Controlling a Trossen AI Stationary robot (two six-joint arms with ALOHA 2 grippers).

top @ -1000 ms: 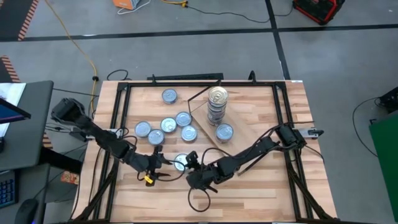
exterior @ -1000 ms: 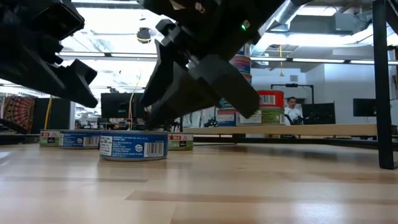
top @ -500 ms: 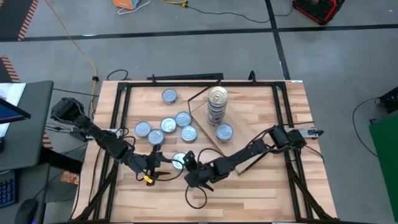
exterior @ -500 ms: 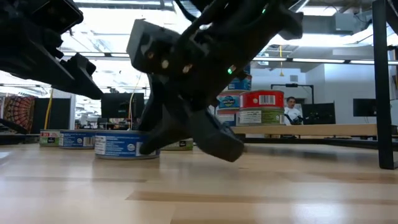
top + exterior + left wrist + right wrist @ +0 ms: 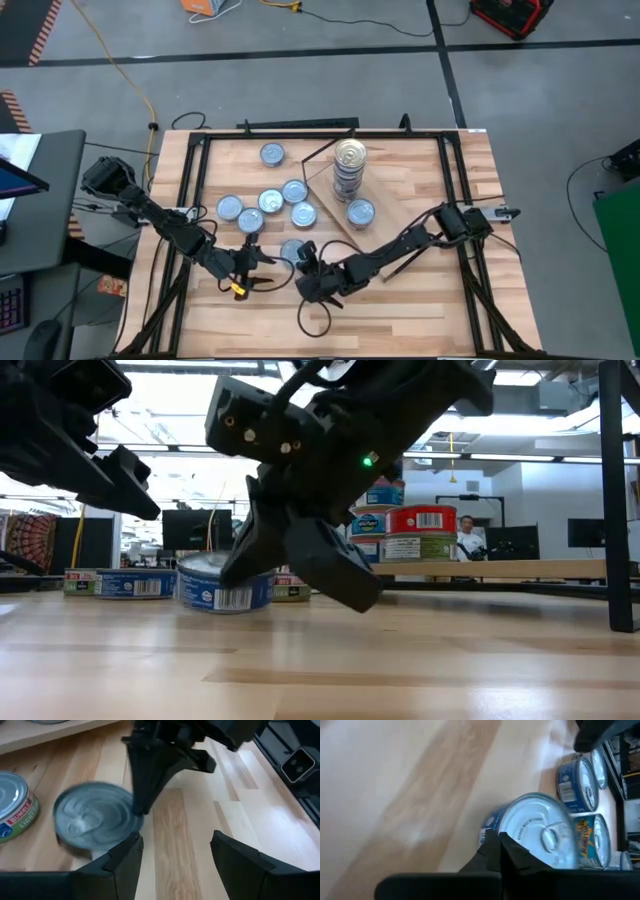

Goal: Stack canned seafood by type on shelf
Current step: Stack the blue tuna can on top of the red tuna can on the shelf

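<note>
A blue-labelled tin with a silver lid sits near the table's front, between my two grippers; in the low view it looks tipped. My right gripper is shut, its tips at the tin's near rim. My left gripper is open and empty, just left of the tin. The shelf carries a stack of tins and a shorter stack of two. Several loose tins lie on their bases on the tabletop left of the shelf. My right gripper pushes with its shut fingertips against the tin's rim on the side nearest the gripper. The fingers slant down from the table's near right side. The tin looks tipped, with part of its base on the table.
The dark metal table frame runs along the left and right sides. A green-labelled tin lies just beyond the pushed one. Bare planks stretch along the front right.
My right gripper has moved down toward the tabletop and has tipped lower. The blue-labelled tin has slid a little toward the far edge ahead of it and now looks tipped.
</note>
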